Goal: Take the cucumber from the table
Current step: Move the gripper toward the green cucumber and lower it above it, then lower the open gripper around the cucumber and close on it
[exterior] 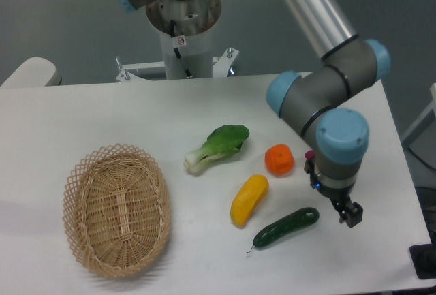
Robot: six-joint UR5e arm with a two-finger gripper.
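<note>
The cucumber (286,227) is dark green and glossy. It lies slanted on the white table (102,111) at the front right, its thin stem tip pointing front-left. My gripper (332,191) hangs just above and to the right of the cucumber's thick end, apart from it. It is open and holds nothing. One dark fingertip (351,215) shows beside the cucumber's right end, while the other shows at the wrist's upper left.
A yellow pepper (248,199) lies just left of the cucumber. An orange fruit (279,159) and a bok choy (218,146) sit behind it. A wicker basket (117,210) stands at the front left. A purple item (309,153) is almost hidden behind the arm.
</note>
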